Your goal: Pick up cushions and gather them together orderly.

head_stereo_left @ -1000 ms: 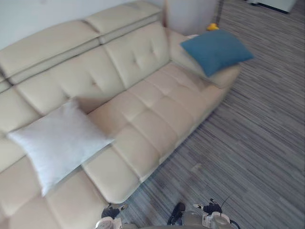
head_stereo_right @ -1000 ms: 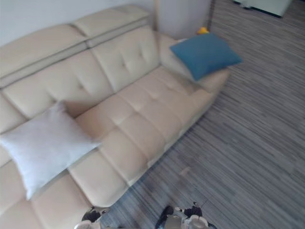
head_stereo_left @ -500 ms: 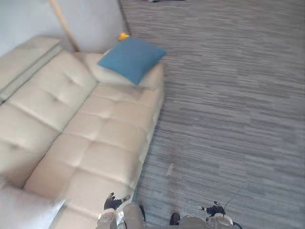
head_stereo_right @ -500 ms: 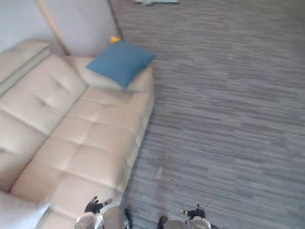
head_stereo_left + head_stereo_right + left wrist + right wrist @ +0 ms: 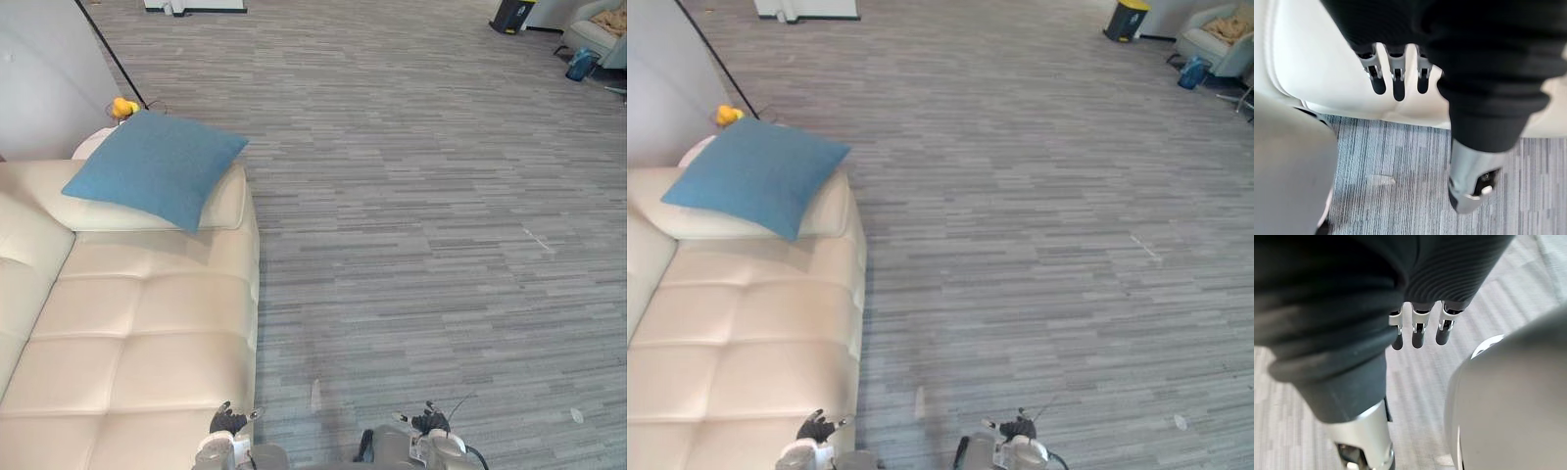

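Approach step, nothing picked yet. Left hand (image 5: 227, 422) and right hand (image 5: 429, 423) both hang low, fingers straight and relaxed, empty. Blue cushion (image 5: 157, 181) lies on the sofa (image 5: 147, 323) end, well ahead of the left hand and to its outer side. Next, I'd say: walk in closer, raise the arms, take the cushion between both hands.

One blue cushion (image 5: 157, 168) rests on one cream sofa (image 5: 137, 333), well ahead of the fingers of the left hand (image 5: 227, 421), with one small yellow object (image 5: 122, 106) just beyond it. There are two hands, the other being the right hand (image 5: 429, 422). Two pale scraps lie on the floor (image 5: 421, 196): one scrap (image 5: 315, 395) between the two sets of fingers, another scrap (image 5: 576, 415) out past the right fingers. Far ahead stand one dark bin (image 5: 514, 14) and one armchair (image 5: 600, 18).
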Robot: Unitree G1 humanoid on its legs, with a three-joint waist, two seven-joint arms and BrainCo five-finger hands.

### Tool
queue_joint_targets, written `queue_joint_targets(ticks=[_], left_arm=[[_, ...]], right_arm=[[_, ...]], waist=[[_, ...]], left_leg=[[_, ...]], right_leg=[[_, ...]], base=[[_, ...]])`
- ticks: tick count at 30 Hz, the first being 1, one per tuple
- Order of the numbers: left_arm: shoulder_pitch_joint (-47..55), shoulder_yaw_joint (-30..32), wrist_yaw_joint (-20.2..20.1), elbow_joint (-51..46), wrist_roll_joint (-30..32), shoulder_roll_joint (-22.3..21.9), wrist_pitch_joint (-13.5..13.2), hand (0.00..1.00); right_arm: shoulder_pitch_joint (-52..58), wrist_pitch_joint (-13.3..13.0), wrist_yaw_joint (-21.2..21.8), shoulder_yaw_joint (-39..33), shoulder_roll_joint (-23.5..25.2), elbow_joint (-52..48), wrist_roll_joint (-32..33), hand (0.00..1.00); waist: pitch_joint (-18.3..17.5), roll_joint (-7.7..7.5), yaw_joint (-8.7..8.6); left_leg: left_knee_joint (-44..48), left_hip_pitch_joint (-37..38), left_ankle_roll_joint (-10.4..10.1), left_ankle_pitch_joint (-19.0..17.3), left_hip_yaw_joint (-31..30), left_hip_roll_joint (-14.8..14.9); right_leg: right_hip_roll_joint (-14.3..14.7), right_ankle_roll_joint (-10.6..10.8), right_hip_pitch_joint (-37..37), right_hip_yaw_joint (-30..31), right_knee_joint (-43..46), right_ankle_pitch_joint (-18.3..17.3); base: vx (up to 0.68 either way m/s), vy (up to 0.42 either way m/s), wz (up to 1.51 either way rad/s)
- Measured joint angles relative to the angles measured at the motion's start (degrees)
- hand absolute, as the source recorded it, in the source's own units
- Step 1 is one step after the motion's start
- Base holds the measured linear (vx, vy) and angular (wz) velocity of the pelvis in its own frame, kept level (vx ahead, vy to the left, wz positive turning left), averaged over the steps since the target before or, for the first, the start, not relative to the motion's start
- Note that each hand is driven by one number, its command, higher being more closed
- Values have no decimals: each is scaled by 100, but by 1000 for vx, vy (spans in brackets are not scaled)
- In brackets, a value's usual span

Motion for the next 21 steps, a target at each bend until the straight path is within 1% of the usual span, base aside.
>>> queue_joint_targets(ticks=[1, 2, 3, 4, 5, 6, 7, 8, 9, 10, 11, 12, 13, 14, 15, 16, 17, 18, 19, 20, 21], left_arm=[[12, -15, -1, 39, 4, 24, 6, 0], [41, -51, -2, 50, 8, 49, 6, 0], [35, -50, -1, 148, 13, -33, 8, 0], [48, -60, -6, 140, 21, -82, 4, 0], [47, -61, -13, 111, 31, -161, -7, 0], [8, 99, -9, 1, 53, -207, -4, 0], [-3, 151, -10, -38, 54, -232, 0, 0], [28, 218, -8, -139, 45, -251, -5, 0], [40, 262, -16, -219, 46, -257, -15, 0], [41, 264, -14, -288, 49, -243, -17, 0], [38, 241, -19, -404, 60, -206, -23, 0], [35, 233, -20, -441, 61, -186, -29, 0], [11, 219, -19, -477, 51, -169, -49, 0], [-14, 211, -15, -478, 51, -158, -53, 0], [-37, 197, -17, -480, 51, -143, -54, 0], [-59, 168, -18, -485, 48, -130, -57, 0], [-64, 98, -11, -478, 37, -118, -65, 0], [-115, 71, -23, -480, -3, -54, -96, 0], [-149, 9, -27, -474, -2, 40, -107, 0], [-190, 72, -37, -477, -11, 76, -121, 0], [-206, 76, -25, -457, -11, 73, -119, 0]], right_arm=[[-19, 10, -3, 0, -24, 35, -5, 0], [8, 3, 11, -29, -41, 100, 39, 0], [-39, -3, 5, -90, -130, 105, 37, 0], [-66, 4, 5, -99, -189, 180, 12, 0], [-89, 27, 4, -139, -198, 187, 15, 0], [-74, 20, -7, -152, -201, 149, 14, 0], [-57, 23, -19, -149, -205, 135, 17, 0], [-23, 33, -48, -121, -206, 127, 26, 0], [1, 33, -56, -117, -188, 112, 29, 0], [40, 33, -58, -75, -127, 64, 59, 0], [57, 32, -58, 6, -77, 14, 124, 0], [63, 32, -54, 10, -45, -12, 130, 0], [41, 33, -54, 2, -22, -11, 145, 0], [22, 34, -59, -4, -5, -13, 169, 0], [47, 50, -67, -7, 15, -7, 243, 0], [50, 67, -81, -14, 23, -3, 243, 0], [47, 67, -109, -9, -27, 13, 243, 0], [3, 68, -133, 15, 5, 150, 241, 0], [-123, 93, -136, 51, 60, 316, 236, 0], [-187, 88, -135, 46, 65, 384, 232, 0], [-180, 89, -132, 18, 55, 418, 223, 0]], waist=[[3, -3, -89], [5, -49, -157], [8, 182, -175], [-39, 267, -157], [-31, 323, -148], [17, 399, -193], [34, 417, -191], [96, 402, -95], [112, 408, -57], [148, 347, -41], [189, 276, -40], [186, 248, -40], [169, 217, -36], [171, 218, -26], [184, 186, -21], [209, 143, -13], [199, 144, 31], [228, 23, 91], [204, -157, 87], [213, -198, 139], [197, -234, 223]], left_leg=[[-94, 117, -107, -54, -89, -29], [-143, 266, -252, -141, -248, -64], [-132, 408, -293, -155, -348, 83], [20, 361, -349, -123, -431, 150], [615, 129, -401, -90, -502, 225], [2178, -550, -424, 137, -674, 403], [2845, -854, -403, 415, -705, 489], [3918, -1329, -351, 574, -680, 749], [4408, -1530, -331, 534, -562, 901], [4948, -1876, -293, 459, -381, 1042], [5037, -2150, -239, 393, -238, 1045], [4944, -2350, -195, 366, -161, 1040], [4419, -2688, -160, 289, 25, 987], [3890, -2802, -181, 271, 160, 950], [2937, -2877, -166, 306, 340, 815], [2032, -2883, -132, 534, 413, 625], [1063, -2816, -141, 1261, 331, 411], [1064, -2762, -42, 1389, 344, 245], [1115, -2800, -11, 1153, 370, 118], [1336, -2836, 28, 946, 364, 119], [1521, -2741, 92, 705, 442, 109]], right_leg=[[117, -42, -18, 160, -529, 304], [206, -344, 8, 373, -696, 873], [269, -406, 114, 238, -508, 702], [299, -416, 167, 172, -465, 516], [290, -421, 261, 89, -417, 291], [298, -457, 550, -153, -496, 95], [321, -473, 716, -195, -575, 52], [381, -545, 1049, -264, -740, -3], [427, -584, 1271, -289, -846, -30], [425, -574, 1711, -359, -1062, -99], [364, -501, 2054, -432, -1275, -168], [335, -449, 2216, -477, -1406, -205], [262, -372, 2459, -582, -1635, -247], [232, -364, 2581, -656, -1749, -242], [164, -355, 2777, -771, -1889, -243], [83, -266, 2927, -825, -1979, -274], [93, -30, 3039, -798, -2093, -338], [-8, 69, 3137, -681, -2194, -387], [-127, 92, 3138, -593, -2286, -228], [-161, 131, 3119, -436, -2180, -66], [-288, 229, 3063, -219, -1732, 10]], base=[[415, -161, 43], [503, -192, 47], [506, -176, 40], [580, -223, 30], [545, -246, 55], [445, -240, 59], [447, -207, 53], [353, -123, 21], [433, -107, 18], [411, -73, 23], [391, -65, 29], [425, -16, 30], [353, 24, 26], [454, 75, 35], [427, 127, 36], [521, 180, 31], [353, 137, 14], [425, 165, 14], [436, 191, 8], [647, 292, 3], [493, 243, -14]])
